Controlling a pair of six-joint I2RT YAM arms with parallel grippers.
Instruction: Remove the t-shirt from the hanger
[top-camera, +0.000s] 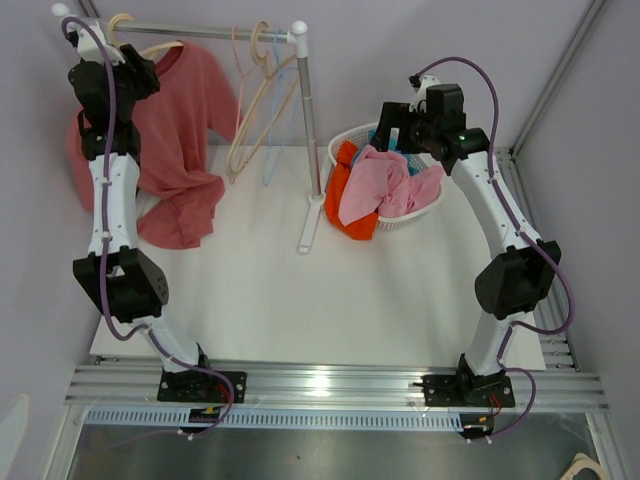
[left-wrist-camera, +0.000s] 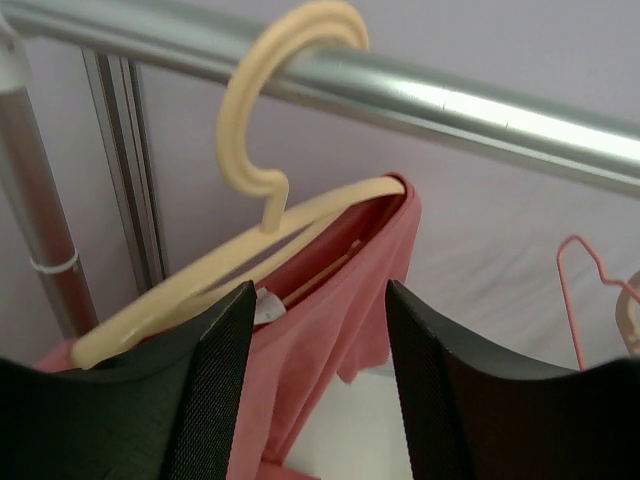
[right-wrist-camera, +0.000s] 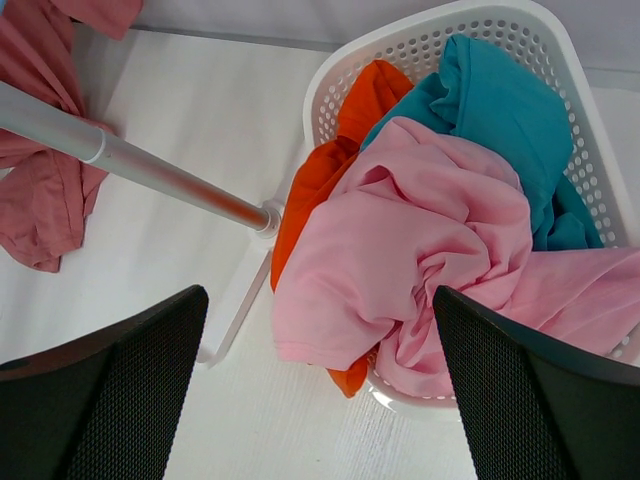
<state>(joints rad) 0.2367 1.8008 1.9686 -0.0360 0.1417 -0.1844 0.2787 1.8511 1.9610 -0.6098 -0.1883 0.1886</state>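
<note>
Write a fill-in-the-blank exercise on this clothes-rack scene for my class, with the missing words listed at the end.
1. The cream hanger hooks over the metal ____.
2. In the top view, the t-shirt hangs at the ____ end of the rack.
3. The right gripper hangs open above clothes in a white ____.
4. The topmost garment in that pile is ____.

Missing words: rail, left, basket, pink.

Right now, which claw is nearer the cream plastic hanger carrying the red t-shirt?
Left. The left claw is open just below the cream plastic hanger and the red t-shirt collar. The right claw hangs open over the white plastic laundry basket, far off.
</note>
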